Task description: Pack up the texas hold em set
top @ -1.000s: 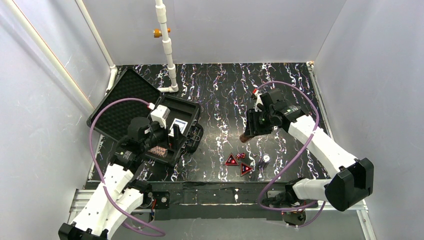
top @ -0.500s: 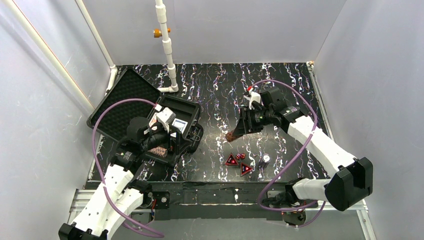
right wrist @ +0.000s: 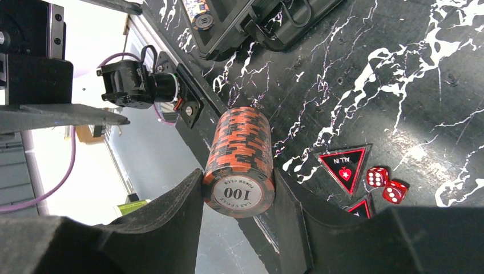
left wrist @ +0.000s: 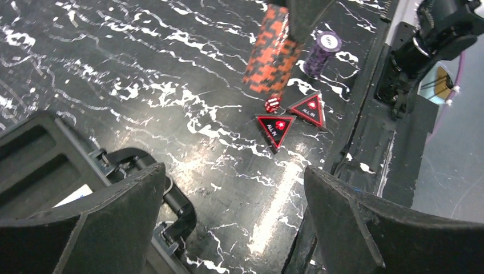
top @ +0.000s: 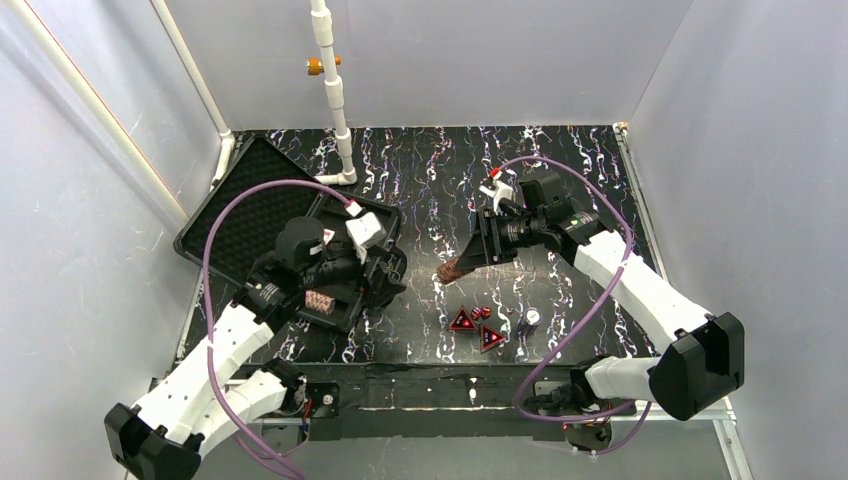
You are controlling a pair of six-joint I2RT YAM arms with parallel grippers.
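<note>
The black case [top: 245, 205] lies open at the left, with a row of chips [top: 318, 300] in its foam base. My left gripper [top: 385, 272] hovers over the case's right edge by the handle [left wrist: 171, 200], open with nothing between its fingers [left wrist: 85, 222]. My right gripper [top: 468, 260] is shut on an orange-and-black chip stack [right wrist: 242, 160], held tilted above the table right of the case. Two red triangles [top: 461, 321] [top: 491, 338], tiny red dice [right wrist: 378, 177] and a purple chip stack [top: 528, 320] sit on the table near the front.
A white pipe [top: 335, 100] stands at the back beside the case lid. Grey walls close in the dark marbled table [top: 560, 170] on three sides. The black front rail [top: 430, 385] runs along the near edge.
My left gripper swung right from over the case's inside to its handle edge and narrowed slightly. My right gripper carried the orange-and-black chip stack leftward and higher, toward the case.
</note>
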